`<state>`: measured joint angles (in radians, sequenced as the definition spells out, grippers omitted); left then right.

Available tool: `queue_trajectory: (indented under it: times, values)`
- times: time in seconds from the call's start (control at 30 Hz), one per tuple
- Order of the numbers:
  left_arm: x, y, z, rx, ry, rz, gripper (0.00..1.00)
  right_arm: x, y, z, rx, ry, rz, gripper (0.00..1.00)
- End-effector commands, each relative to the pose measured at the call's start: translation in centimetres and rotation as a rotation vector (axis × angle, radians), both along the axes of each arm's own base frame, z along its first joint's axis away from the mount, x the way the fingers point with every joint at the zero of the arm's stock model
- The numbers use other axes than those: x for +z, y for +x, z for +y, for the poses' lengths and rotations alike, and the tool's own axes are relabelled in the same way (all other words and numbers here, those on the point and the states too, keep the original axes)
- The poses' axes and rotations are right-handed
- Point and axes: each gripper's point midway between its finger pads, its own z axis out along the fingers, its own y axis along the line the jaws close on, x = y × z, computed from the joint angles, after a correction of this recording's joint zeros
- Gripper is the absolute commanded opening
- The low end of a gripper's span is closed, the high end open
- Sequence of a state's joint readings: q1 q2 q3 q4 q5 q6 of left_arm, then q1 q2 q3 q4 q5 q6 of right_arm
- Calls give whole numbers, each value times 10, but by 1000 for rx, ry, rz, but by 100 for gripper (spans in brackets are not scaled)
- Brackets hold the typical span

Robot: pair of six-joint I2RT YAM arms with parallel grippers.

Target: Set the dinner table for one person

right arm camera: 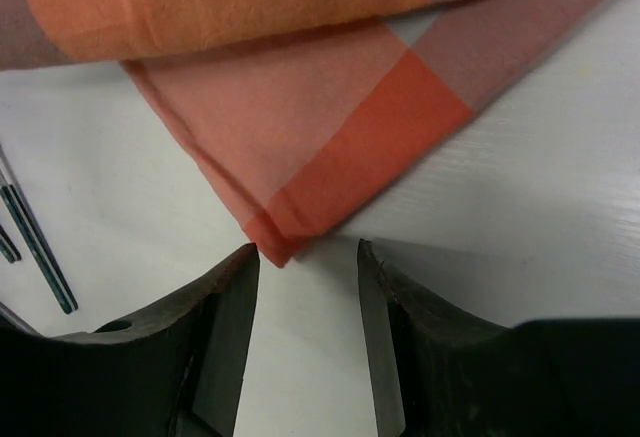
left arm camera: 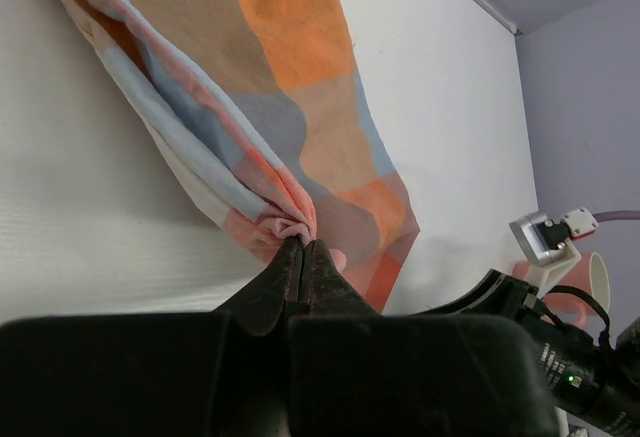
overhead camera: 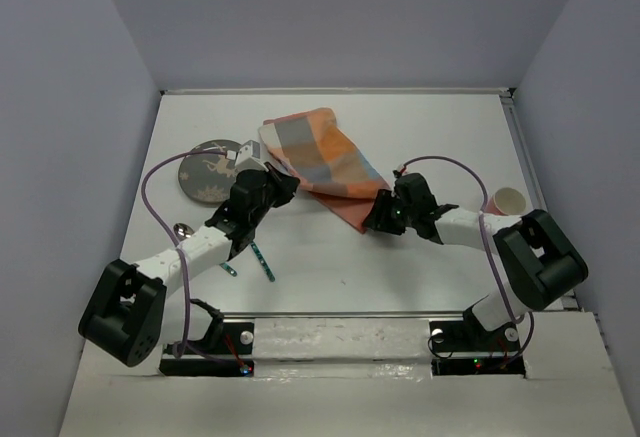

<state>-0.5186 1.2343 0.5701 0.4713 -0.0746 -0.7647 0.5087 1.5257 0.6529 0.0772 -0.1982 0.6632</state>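
The black left hand (left arm camera: 303,249) has its two fingers pressed tight on a bunched fold of the orange-and-blue checkered fabric cloth (left arm camera: 280,87) — the pinch sits at the cloth's near edge. From there the cloth stretches away up and to the left over the plain white tabletop (left arm camera: 450,107). At the right is another black arm (left arm camera: 520,307) — a pale cup (left arm camera: 598,282) shows partly behind it.

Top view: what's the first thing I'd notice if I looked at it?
The bright orange-and-blue checkered cloth, bunched mid-way across the white table, jumps out first. The left gripper pinches a fold of it, and the right gripper is open at its red corner. A patterned plate sits far left, a pink cup far right.
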Motion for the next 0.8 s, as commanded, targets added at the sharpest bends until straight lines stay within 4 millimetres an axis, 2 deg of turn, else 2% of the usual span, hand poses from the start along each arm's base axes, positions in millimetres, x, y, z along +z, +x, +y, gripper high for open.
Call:
queue_trajectory:
  times: [0.0,0.03,0.07,0.33,0.37,0.43,0.47,0.5,0.53,0.63,0.67,0.73,0.77]
  values:
    - [27,-3,-3,-11,-45,-83,0,-3,12,4,-65,16,-29,44]
    - [28,-3,-3,-10,-44,-85,0,-6,14,1,-89,6,-28,44]
    - [30,-3,-3,-10,-46,-89,0,-8,16,-1,-113,1,-24,39]
    - [30,-1,-3,-5,-41,-90,0,-24,21,-14,-182,-52,-27,14]
    - [31,0,-3,-1,-39,-92,0,-24,23,-15,-184,-59,-39,7]
    - [35,1,-1,9,-37,-102,0,-16,31,-21,-202,-85,-86,0]
    - [37,3,2,25,-35,-110,0,-12,32,-24,-185,-108,-109,0]
    - [40,4,5,41,-37,-119,0,-6,35,-28,-189,-122,-126,0]
    - [49,4,8,59,-47,-140,0,7,45,-30,-199,-137,-164,0]
    - [75,12,13,94,-60,-200,0,47,56,-49,-214,-227,-261,0]
    - [92,15,12,92,-61,-233,0,78,63,-52,-232,-215,-340,0]
    - [115,16,12,90,-64,-272,0,99,63,-72,-255,-294,-394,0]
    - [121,15,14,97,-64,-284,0,127,63,-79,-258,-311,-447,0]
